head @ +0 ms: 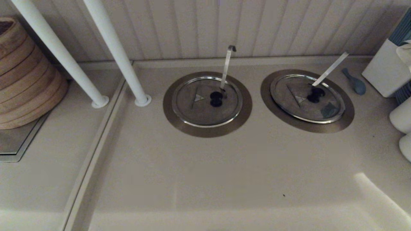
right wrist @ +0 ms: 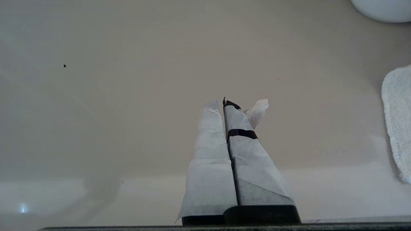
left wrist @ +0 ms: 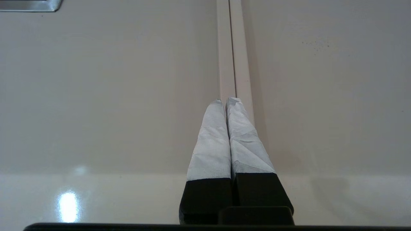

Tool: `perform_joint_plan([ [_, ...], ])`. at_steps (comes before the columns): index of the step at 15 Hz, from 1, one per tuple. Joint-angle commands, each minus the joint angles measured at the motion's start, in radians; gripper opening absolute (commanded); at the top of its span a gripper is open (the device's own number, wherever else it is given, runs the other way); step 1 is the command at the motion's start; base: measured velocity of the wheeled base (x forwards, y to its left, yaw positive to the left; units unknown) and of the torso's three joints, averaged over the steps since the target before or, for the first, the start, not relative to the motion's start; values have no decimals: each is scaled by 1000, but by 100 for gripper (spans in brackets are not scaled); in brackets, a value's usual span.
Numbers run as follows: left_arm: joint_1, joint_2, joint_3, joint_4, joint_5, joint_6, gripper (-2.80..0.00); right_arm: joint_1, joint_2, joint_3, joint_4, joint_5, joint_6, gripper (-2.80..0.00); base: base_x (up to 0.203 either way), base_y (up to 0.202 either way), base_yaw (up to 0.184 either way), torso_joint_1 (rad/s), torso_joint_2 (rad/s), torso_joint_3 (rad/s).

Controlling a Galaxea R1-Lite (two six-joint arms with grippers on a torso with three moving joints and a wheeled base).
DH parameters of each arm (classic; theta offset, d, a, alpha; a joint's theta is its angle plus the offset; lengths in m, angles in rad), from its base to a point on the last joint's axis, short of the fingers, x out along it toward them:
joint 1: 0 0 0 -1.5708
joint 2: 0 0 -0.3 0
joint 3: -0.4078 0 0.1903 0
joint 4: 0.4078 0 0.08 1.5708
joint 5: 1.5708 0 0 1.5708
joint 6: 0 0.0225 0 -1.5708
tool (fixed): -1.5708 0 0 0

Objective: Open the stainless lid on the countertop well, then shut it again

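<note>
Nearest to me is bare beige bench (head: pixel 205 179), and neither arm shows in the head view. From the left wrist camera I see my left hand (left wrist: pixel 224 102) over the bench seam (left wrist: pixel 230 48), its two white-wrapped fingers (left wrist: pixel 212 141) pressed together and holding nothing. My right hand (right wrist: pixel 221 103) hangs over plain bench, fingers likewise closed on nothing, with a loose flap of wrapping sticking out beside one tip.

Toward the back right of the bench sits the stainless lid (head: pixel 306 98), a round flat steel disc with a shiny raised rim, a black centre knob (head: pixel 315 94), a triangle mark and a bluish-grey square patch (head: pixel 329 109) on its front-right side. It lies flat, seated over the countertop well (head: pixel 273 106), whose wide dull-steel ring shows all round it. A straight flat metal utensil handle (head: pixel 330 69) rises from beside the knob and slants toward the back right corner.

Left of it, near the back middle, a similar steel disc (head: pixel 205 101) covers a second ringed hole (head: pixel 170 112), and its hook-tipped handle (head: pixel 227 65) stands nearly upright. A small blue-grey spoon-like piece (head: pixel 354 81) lies just beyond the well's right side. White containers (head: pixel 383 69) crowd the right edge. Two white posts (head: pixel 112 51) stand at back left, and a stack of bamboo steamers (head: pixel 25 73) fills the far left corner.
</note>
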Motion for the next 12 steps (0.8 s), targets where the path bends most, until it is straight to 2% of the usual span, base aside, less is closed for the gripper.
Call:
perform_joint_plan([
  [1,0,1,0,0,0,-1,-280,1,3,0,0,1,0,-280,0,0,0,0,0,0],
  [12,0,1,0,0,0,-1,-280,1,3,0,0,1,0,-280,0,0,0,0,0,0],
])
